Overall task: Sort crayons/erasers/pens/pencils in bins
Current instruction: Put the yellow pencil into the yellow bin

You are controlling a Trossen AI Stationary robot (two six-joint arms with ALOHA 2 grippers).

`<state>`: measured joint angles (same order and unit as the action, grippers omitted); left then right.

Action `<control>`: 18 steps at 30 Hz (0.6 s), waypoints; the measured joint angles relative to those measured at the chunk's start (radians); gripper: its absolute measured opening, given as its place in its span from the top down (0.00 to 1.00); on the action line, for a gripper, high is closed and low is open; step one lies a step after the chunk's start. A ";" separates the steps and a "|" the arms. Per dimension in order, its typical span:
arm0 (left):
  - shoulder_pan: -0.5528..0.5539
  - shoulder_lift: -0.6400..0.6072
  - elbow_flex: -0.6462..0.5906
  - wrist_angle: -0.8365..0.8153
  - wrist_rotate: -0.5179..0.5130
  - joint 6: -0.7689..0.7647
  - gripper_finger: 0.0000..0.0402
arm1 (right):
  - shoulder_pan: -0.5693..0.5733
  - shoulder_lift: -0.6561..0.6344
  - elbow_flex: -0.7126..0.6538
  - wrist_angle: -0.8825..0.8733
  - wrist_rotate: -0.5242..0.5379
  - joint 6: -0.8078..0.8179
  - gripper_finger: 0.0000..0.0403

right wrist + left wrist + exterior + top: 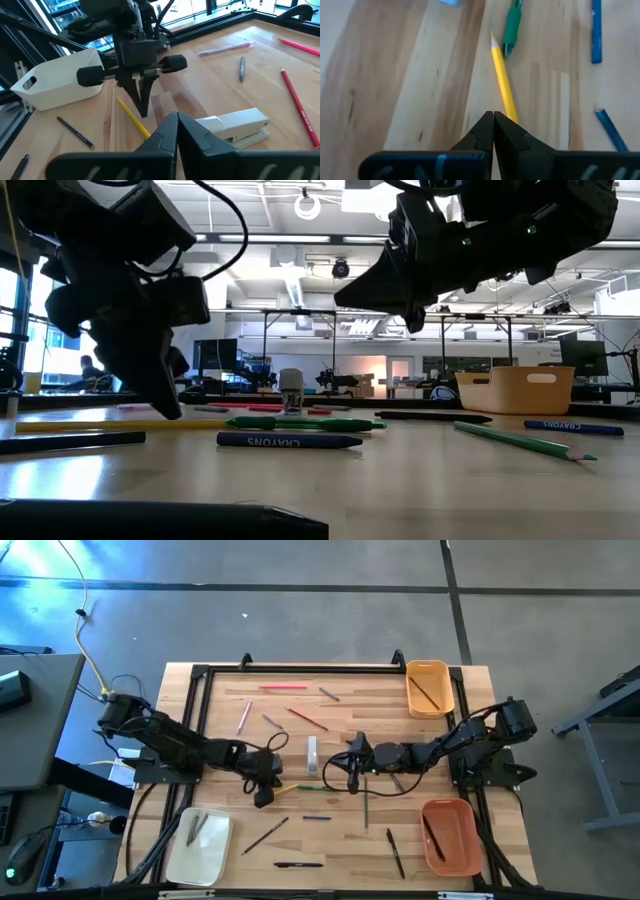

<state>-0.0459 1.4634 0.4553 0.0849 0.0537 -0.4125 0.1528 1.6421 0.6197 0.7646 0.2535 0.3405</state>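
My left gripper [493, 116] is shut and points down at the table mid-front [263, 795]. Its tips stand at the middle of a yellow pencil [501, 75], which lies flat beside a green pen [511, 27]. My right gripper [176, 116] is shut too. It hovers above the table [328, 780], facing the left gripper [143, 112]. Pencils, pens and crayons lie scattered on the wood. The yellow-orange bin [430, 688] stands far right, the orange bin [450, 835] near right, and the cream-white bin [200, 845] near left. My left gripper's shut fingertips [507, 125] come from above onto the table right beside the yellow pencil's middle. The pencil runs past one finger's outer side, not between the fingers. I cannot tell whether the finger touches it. The pencil lies flat on the wood.
A white stapler-like block [313, 755] sits just beyond the two grippers. A blue crayon [317, 817] and a green pencil [366, 802] lie close by. Pink and red pencils [285, 688] lie toward the far edge, and black pens [298, 864] toward the near edge.
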 joint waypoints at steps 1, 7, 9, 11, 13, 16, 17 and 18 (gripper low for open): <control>-0.003 -0.008 0.000 -0.008 0.011 -0.005 1.00 | 0.000 0.000 0.000 -0.001 0.000 0.000 1.00; -0.062 -0.133 0.000 -0.148 0.025 -0.112 1.00 | 0.000 0.000 0.000 -0.005 0.000 -0.006 1.00; -0.094 -0.184 0.000 -0.232 0.021 -0.164 0.98 | 0.000 0.000 0.000 -0.005 0.000 -0.007 1.00; -0.130 -0.222 0.000 -0.300 0.015 -0.215 0.95 | -0.001 0.000 0.000 -0.005 0.000 -0.010 1.00; -0.175 -0.251 0.000 -0.373 -0.011 -0.268 0.91 | -0.002 0.000 0.000 -0.005 0.000 -0.028 1.00; -0.249 -0.258 0.000 -0.430 -0.063 -0.338 0.84 | -0.002 0.000 0.000 -0.004 0.000 -0.034 1.00; -0.272 -0.257 0.000 -0.441 -0.084 -0.358 0.82 | -0.002 0.000 0.000 -0.004 0.000 -0.035 1.00; -0.294 -0.251 0.000 -0.441 -0.106 -0.376 0.79 | -0.002 0.000 0.000 -0.004 0.000 -0.035 1.00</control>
<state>-0.3401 1.2126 0.4557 -0.3564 -0.0520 -0.7888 0.1509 1.6421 0.6197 0.7601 0.2539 0.3058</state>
